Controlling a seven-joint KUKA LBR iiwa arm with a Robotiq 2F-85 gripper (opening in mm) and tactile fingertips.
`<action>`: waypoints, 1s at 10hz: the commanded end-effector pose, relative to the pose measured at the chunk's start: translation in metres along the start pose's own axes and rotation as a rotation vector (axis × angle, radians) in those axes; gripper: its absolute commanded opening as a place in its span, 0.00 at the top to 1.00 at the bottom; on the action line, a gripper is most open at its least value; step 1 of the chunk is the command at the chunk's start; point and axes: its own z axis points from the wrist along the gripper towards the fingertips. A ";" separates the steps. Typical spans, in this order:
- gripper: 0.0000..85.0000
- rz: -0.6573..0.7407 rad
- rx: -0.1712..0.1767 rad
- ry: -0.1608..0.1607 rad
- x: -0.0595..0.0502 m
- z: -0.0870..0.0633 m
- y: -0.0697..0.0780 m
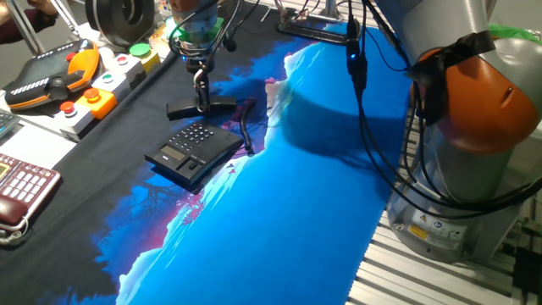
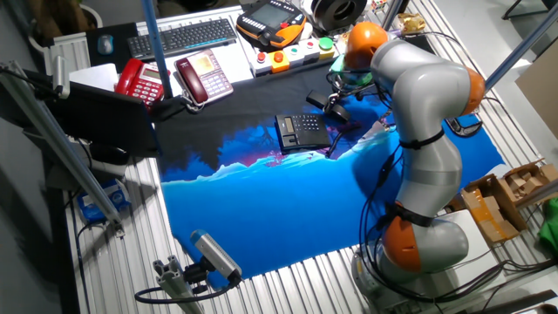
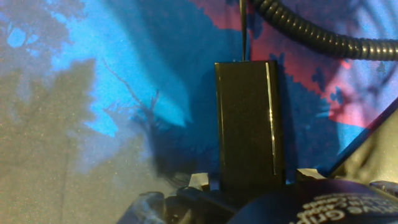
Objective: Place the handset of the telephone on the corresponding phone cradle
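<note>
The black handset [image 1: 201,108] is a slim bar just behind the black telephone [image 1: 193,148], on the dark part of the cloth. My gripper [image 1: 201,98] comes straight down on the bar's middle and is open around it. In the hand view the handset [image 3: 247,124] fills the centre, close to the camera, with its coiled cord [image 3: 311,37] curving across the top right. The cord [image 1: 246,129] runs down to the phone's right side. The phone cradle [image 1: 214,155], the dark channel beside the keypad, holds nothing. In the other fixed view the telephone [image 2: 302,131] lies left of my gripper [image 2: 335,106].
A dark red phone with pale keys [image 1: 21,191] sits at the left edge; a second red phone [image 2: 139,80] stands next to it. An orange teach pendant [image 1: 51,76] and a button box [image 1: 102,89] lie at the back left. Blue cloth [image 1: 296,220] covers the table's right side.
</note>
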 end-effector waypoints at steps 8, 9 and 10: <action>0.30 0.015 0.013 0.010 0.000 -0.002 -0.001; 0.32 0.011 0.013 0.012 0.001 -0.002 -0.001; 0.35 0.006 0.015 0.015 0.001 -0.002 -0.001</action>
